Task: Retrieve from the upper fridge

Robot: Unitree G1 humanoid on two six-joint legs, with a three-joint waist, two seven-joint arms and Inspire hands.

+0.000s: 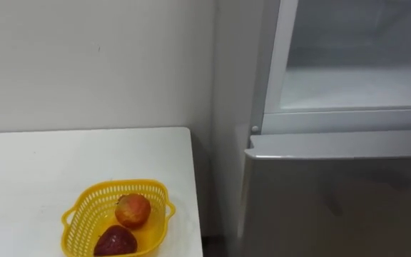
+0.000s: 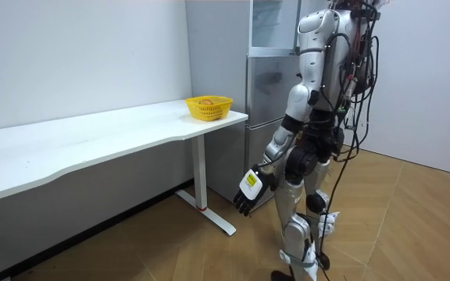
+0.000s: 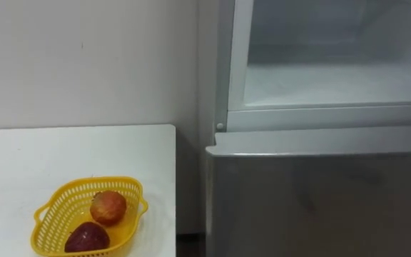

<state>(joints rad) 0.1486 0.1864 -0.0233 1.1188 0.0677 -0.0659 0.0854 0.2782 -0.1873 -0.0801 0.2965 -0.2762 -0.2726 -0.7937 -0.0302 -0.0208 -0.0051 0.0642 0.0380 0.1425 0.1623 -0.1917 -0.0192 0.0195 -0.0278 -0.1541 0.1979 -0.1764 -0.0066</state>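
Head eye views look down, close, at counter (image 1: 63,153) corner and fridge (image 1: 334,200); room view, farther off, shares both.

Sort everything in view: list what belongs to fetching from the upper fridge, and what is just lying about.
Belongs to the job:
upper fridge compartment, its inside showing
left hand, hanging low beside the robot, holding nothing

Just lying about:
yellow basket on the white table
apple and dark red fruit in the basket

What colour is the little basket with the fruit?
Yellow; the basket shows best in the left eye view.
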